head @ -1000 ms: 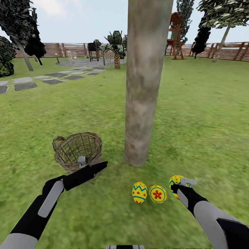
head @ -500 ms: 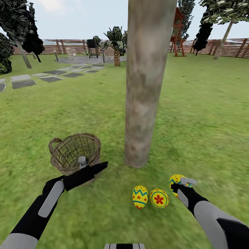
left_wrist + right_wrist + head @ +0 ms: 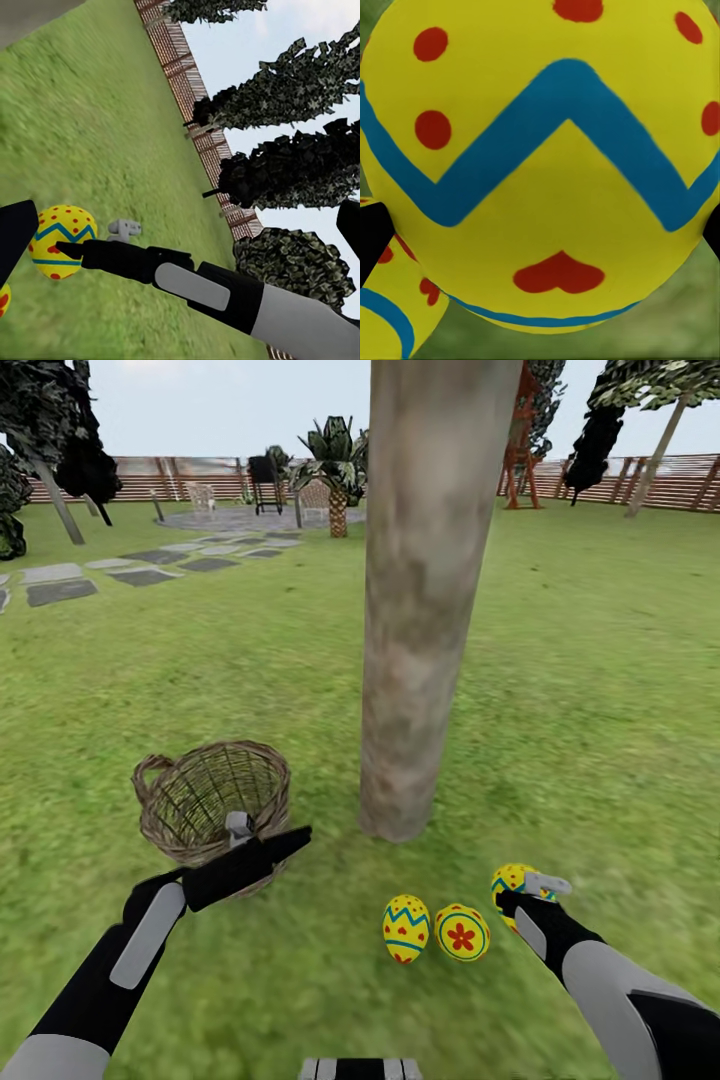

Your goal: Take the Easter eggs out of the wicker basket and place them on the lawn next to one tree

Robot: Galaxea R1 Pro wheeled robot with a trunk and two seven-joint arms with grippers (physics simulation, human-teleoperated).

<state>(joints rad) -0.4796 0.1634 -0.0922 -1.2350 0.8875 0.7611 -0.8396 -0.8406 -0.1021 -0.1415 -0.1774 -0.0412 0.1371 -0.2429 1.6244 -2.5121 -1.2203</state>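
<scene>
Holding the third egg (image 3: 510, 882) low over the lawn (image 3: 560, 690), the right end effector (image 3: 522, 895) was clamped on it, a dark finger showing at each side of the shell in the right wrist view (image 3: 540, 165). It was kept there, it may be judged, so that this egg could be set down beside the other two and near the same trunk. The underside of the egg was masked by the end effector, so it could not be told whether grass was already touched.

Just beside it, toward the robot's left, the flower egg (image 3: 461, 932) and the zigzag egg (image 3: 404, 928) were seen lying side by side on the grass, close enough that contact between them could not be ruled out. All three were gathered near the foot of the tree (image 3: 425, 590), whose crown was cut off by the upper frame edge.

The left end effector (image 3: 262, 848) was held in front of the wicker basket (image 3: 205, 795), its near rim partly covered; whether the fingers were parted or closed could not be made out. The basket looked empty through its open weave, though part of its floor was hidden behind the arm. Placement was judged nearly complete, only the release remaining.
</scene>
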